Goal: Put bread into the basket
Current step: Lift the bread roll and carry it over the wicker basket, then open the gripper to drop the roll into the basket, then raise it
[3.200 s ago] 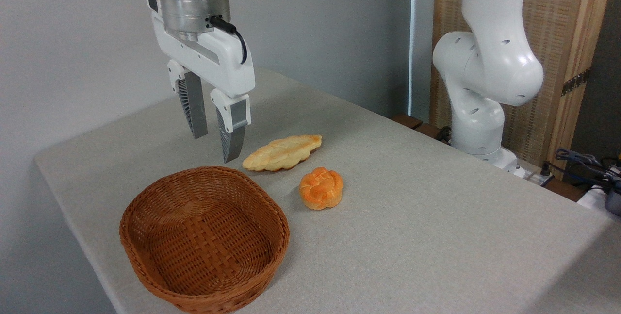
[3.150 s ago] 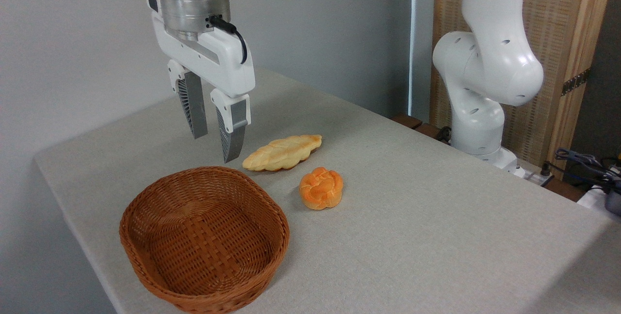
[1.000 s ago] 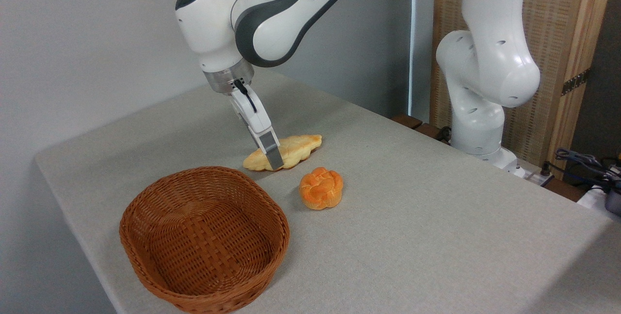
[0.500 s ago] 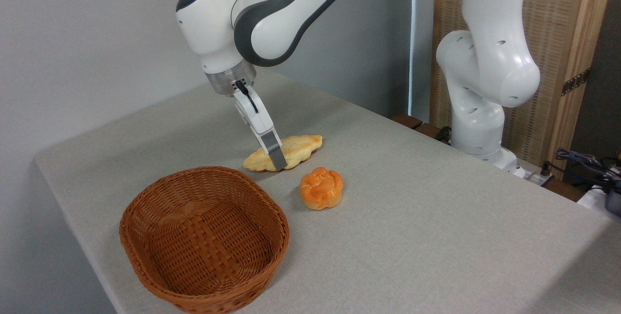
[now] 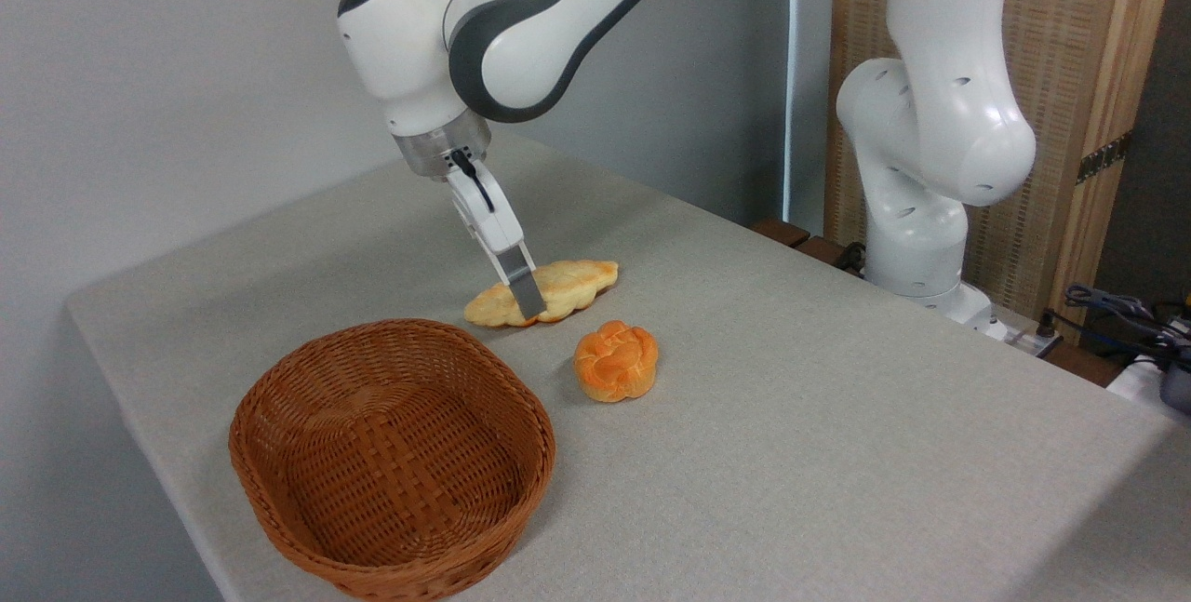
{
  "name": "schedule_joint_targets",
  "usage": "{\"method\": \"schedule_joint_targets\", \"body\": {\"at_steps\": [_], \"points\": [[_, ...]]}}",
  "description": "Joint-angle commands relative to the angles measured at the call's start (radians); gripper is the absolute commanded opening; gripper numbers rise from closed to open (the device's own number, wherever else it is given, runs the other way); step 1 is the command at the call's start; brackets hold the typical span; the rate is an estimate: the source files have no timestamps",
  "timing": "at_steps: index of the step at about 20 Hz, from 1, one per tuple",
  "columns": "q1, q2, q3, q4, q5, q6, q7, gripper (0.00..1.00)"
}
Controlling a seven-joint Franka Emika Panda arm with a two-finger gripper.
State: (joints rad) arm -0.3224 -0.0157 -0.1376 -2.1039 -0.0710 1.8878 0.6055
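Camera view: fingers (image 5: 528,297) grip the braided loaf (image 5: 569,284) mid-length; bare bench (image 5: 837,416) separates them from the wicker basket's (image 5: 279,509) rim below.

a small round orange knotted bun (image 5: 615,360) sits on the grey table (image 5: 837,453). a woven wooden screen (image 5: 1079,118) stands behind, with cables (image 5: 1117,309) at right.

From my feed I see only one finger (image 5: 527,293) of the claw (image 5: 528,302), edge-on; the other sits behind it, so I can't judge the gap. That finger covers the middle of the bread (image 5: 558,288), and contact is unclear. The basket (image 5: 307,528) has its near rim just above the bottom edge. The bench (image 5: 837,453) runs off bottom and right. The arm (image 5: 930,118) is cropped at the top.
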Motion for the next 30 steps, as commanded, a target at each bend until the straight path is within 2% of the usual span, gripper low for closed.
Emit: {"method": "schedule_joint_targets", "body": {"at_steps": [1,6,9,13,15,18,21,22,23,24,30], "points": [[-0.007,-0.049,0.007,0.018,0.014,-0.036,-0.016,0.48],[-0.007,-0.066,0.018,0.090,0.014,-0.032,-0.018,0.48],[0.017,-0.061,0.021,0.139,0.008,0.008,-0.016,0.48],[0.081,-0.056,0.023,0.154,0.000,0.170,-0.016,0.48],[0.127,-0.046,0.021,0.160,-0.022,0.261,-0.018,0.48],[0.158,-0.023,0.023,0.160,-0.072,0.348,-0.018,0.48],[0.167,0.022,0.023,0.160,-0.072,0.465,-0.018,0.50],[0.172,0.038,0.023,0.160,-0.072,0.500,-0.018,0.58],[0.174,0.058,0.023,0.160,-0.072,0.537,-0.018,0.87],[0.175,0.071,0.023,0.160,-0.072,0.568,-0.018,0.99],[0.174,0.102,0.042,0.160,-0.072,0.590,-0.016,1.00]]}}
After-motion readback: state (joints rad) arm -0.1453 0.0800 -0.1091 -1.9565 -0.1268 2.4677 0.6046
